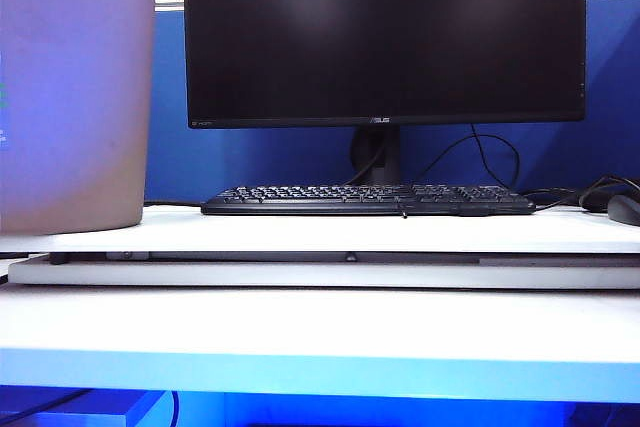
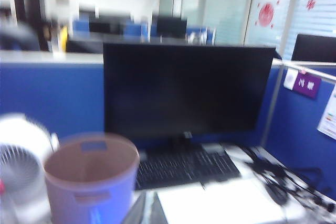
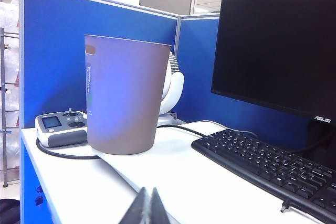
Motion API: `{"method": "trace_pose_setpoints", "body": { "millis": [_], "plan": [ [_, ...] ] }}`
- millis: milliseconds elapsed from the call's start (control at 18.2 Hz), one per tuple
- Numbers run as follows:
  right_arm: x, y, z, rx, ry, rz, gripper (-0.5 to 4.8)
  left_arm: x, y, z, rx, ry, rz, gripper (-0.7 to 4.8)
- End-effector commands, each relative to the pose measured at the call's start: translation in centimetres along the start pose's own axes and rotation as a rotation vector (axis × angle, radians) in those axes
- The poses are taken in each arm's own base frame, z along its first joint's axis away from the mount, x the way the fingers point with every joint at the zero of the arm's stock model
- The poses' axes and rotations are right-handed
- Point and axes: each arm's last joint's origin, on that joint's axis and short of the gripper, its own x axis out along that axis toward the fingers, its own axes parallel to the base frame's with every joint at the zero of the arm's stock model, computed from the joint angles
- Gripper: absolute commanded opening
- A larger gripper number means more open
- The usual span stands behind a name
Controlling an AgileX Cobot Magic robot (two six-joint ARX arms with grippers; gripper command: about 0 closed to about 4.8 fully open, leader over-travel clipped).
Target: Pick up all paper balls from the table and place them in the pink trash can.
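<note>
No paper balls show on the counter (image 1: 330,232). The pink trash can (image 2: 90,179) stands beside the keyboard (image 1: 368,199), just below and ahead of the nearly closed left end effector (image 2: 146,212). The right end effector (image 3: 148,209), shut and empty, sits low, nearer to the keyboard.

We see the pink trash can (image 1: 72,97) standing upright at the left on the table (image 1: 320,232), its rim cut off by the frame's edge. A black keyboard (image 1: 368,199) lies to its right, apart from it, before a dark monitor (image 1: 385,35) on its stand. Black cables (image 1: 480,157) trail behind against a blue partition (image 1: 250,162). A dark mouse (image 1: 625,209) sits at far right. Neither gripper appears.
</note>
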Motion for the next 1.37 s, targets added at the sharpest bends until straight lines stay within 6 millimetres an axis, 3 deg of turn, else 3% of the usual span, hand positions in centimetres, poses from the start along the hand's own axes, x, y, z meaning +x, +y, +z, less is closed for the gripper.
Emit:
{"method": "trace_pose_setpoints", "body": {
  "millis": [55,494,604,824,1099,1373],
  "plan": [
    [0.0,0.1,0.3,-0.011,-0.013,0.002,-0.04,0.2,0.0,-0.4,-0.034,0.048,0.001,-0.04],
    [0.0,0.1,0.3,-0.010,-0.013,0.002,-0.04,0.2,0.0,-0.4,-0.034,0.047,0.001,-0.04],
    [0.0,0.1,0.3,-0.011,-0.013,0.002,-0.04,0.2,0.1,-0.5,0.042,0.049,0.021,-0.04],
    [0.0,0.0,0.3,-0.010,-0.012,0.002,-0.04,3.1,0.8,-2.0,0.015,0.159,0.110,-0.04],
    [0.0,0.0,0.3,-0.010,-0.012,0.001,-0.04,9.9,2.0,-7.6,0.042,0.124,0.109,-0.04],
    [0.0,0.0,0.3,-0.009,-0.011,0.001,-0.04,15.7,3.7,-17.5,0.021,0.077,0.129,-0.04]
  ]
}}
